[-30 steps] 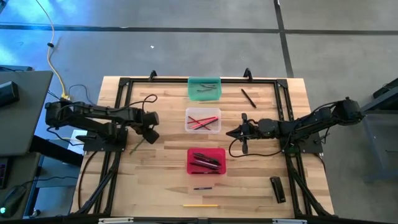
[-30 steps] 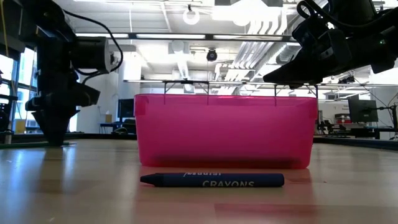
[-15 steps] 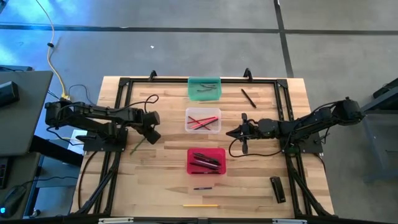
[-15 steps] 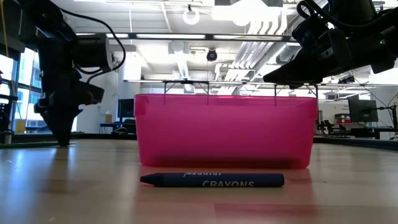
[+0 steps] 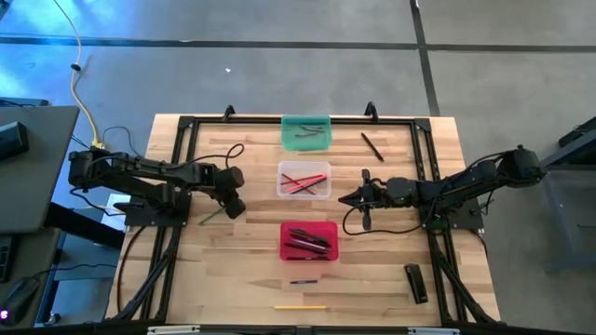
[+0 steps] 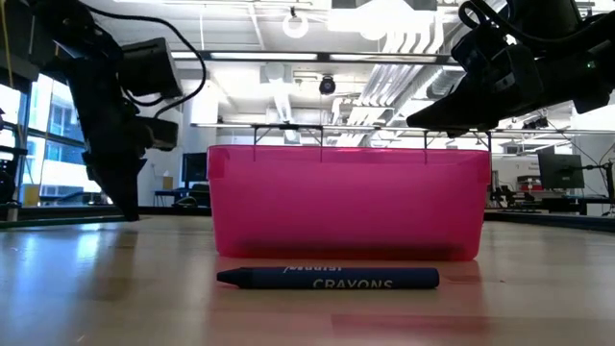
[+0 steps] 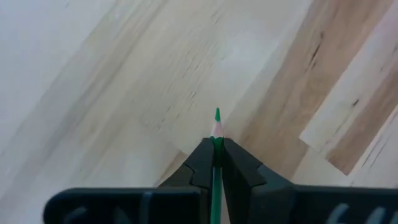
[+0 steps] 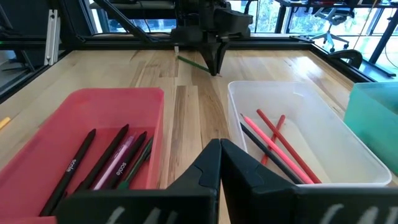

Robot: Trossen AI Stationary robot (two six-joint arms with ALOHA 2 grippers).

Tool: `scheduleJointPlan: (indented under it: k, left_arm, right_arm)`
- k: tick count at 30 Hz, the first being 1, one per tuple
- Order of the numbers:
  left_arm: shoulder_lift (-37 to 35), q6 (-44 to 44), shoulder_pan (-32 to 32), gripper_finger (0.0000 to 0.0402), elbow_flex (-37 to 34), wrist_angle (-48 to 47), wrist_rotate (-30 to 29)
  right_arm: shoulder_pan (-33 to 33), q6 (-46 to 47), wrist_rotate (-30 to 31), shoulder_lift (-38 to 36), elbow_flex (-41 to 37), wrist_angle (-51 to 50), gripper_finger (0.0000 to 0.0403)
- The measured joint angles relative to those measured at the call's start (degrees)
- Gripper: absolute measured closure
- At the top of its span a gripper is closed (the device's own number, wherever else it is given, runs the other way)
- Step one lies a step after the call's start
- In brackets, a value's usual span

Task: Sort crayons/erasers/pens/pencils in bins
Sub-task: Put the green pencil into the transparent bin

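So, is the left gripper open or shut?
Shut: the left gripper pinches the thin green pencil, whose tip pokes out.

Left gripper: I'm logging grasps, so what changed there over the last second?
The left gripper closed on the green pencil and shifted slightly toward the bins. The right gripper, the clear bin and the red bin stayed put.
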Motion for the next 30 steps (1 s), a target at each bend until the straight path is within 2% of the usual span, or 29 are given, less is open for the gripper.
scheduleJointPlan:
  k: [5, 17, 30]
  left_arm:
    - [-0.03, 2.98, 0.0, 0.0397, 2.05, 0.18, 0.76]
    - [-0.16, 9.04, 0.04, 0.0401, 12.37, 1.84, 0.84]
    - [2.67, 12.12, 1.02, 0.0401, 13.2, 21.88, 3.33]
  right_arm:
    - [-0.01, 0.0, 0.0, 0.0, 0.0, 0.02, 0.0403]
    - [-0.02, 0.0, 0.0, 0.0, 0.0, 0.04, 0.0403]
    - [-0.02, 0.0, 0.0, 0.0, 0.0, 0.07, 0.0403]
